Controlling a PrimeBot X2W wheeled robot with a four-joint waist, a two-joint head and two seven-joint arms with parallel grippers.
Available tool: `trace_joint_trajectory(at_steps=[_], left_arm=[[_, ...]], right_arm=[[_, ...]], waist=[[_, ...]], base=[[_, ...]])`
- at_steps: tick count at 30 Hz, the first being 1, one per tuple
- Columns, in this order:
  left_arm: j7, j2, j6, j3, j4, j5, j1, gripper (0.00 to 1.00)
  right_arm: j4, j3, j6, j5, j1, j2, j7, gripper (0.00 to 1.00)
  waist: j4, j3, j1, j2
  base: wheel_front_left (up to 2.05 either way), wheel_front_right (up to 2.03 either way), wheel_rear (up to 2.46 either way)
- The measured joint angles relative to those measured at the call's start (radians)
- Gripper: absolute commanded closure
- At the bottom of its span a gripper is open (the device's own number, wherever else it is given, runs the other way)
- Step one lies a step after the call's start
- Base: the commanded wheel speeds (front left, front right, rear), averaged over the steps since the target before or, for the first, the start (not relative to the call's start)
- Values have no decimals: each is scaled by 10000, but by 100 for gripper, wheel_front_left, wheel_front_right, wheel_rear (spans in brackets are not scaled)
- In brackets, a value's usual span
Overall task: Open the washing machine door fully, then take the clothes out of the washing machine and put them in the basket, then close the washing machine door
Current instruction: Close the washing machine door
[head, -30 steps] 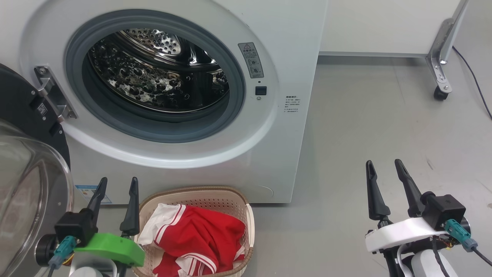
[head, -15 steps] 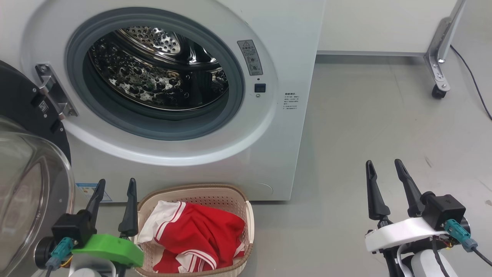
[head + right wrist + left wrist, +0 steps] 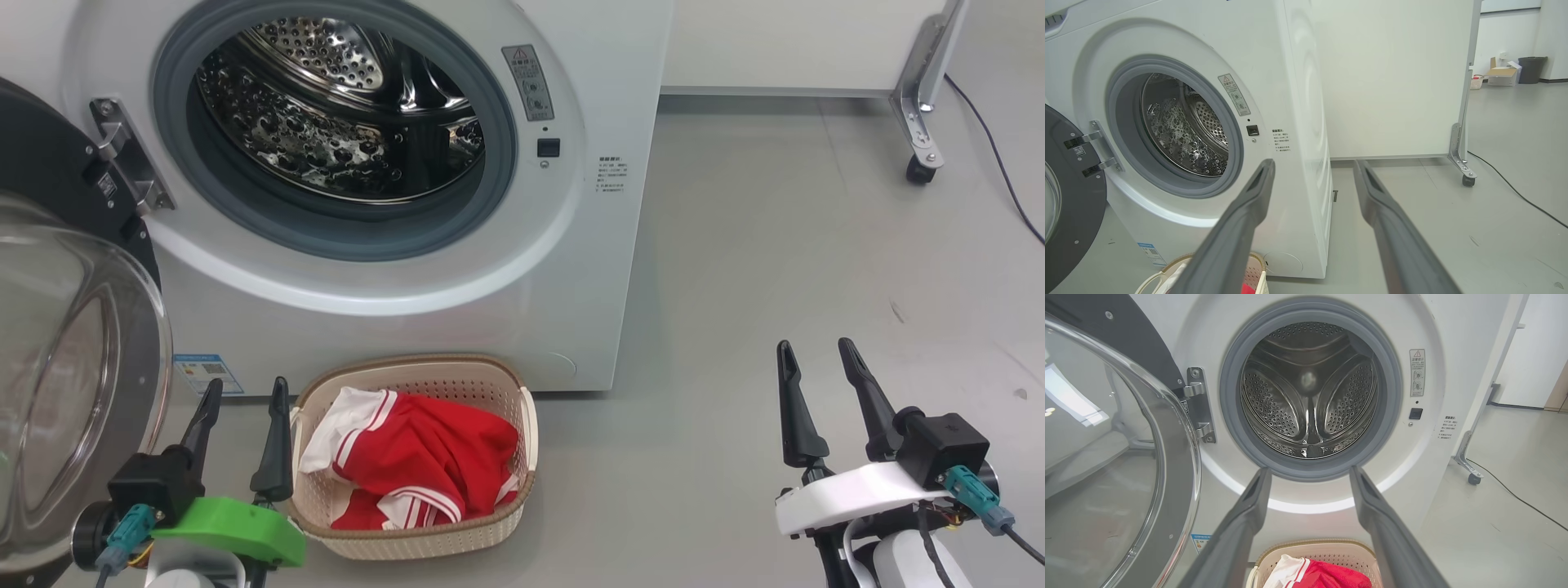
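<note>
The white washing machine point(image 3: 620, 98) stands with its steel drum point(image 3: 343, 106) bare inside. Swung wide on the left hangs the washing machine door point(image 3: 73, 343), its glass bowl bulging toward me; it is also in the left wrist view point(image 3: 1106, 465). On the floor in front sits the cream basket point(image 3: 424, 543) holding the red and white clothes point(image 3: 416, 465). My left gripper point(image 3: 242, 392) is open just left of the basket, between it and the door. Far to the right my right gripper point(image 3: 816, 349) is open over bare floor. Both hold nothing.
A white panel on a metal leg with a castor wheel point(image 3: 918, 171) stands at the back right, and a black cable point(image 3: 1000, 163) trails over the grey floor beside it. Boxes and a bin point(image 3: 1531, 69) sit far off in the right wrist view.
I have drawn back, so in the head view the washer sits higher and the whole basket shows. Both grippers stay open and have moved back with me.
</note>
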Motion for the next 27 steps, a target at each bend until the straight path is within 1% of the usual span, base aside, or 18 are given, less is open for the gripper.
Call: trace_joint_trajectory(at_steps=[10, 27], left_arm=[[0, -2, 13, -2, -86, 2, 1, 0], [0, -4, 38, 15, -198, 15, 1, 0]], right_arm=[[-17, -6, 0, 0, 3, 0, 0, 0], [-21, -2, 0, 71, 3, 6, 0, 0]], waist=[[28, 38, 0, 0], [64, 81, 0, 0]], base=[[-98, 98, 0], [-66, 75, -9]])
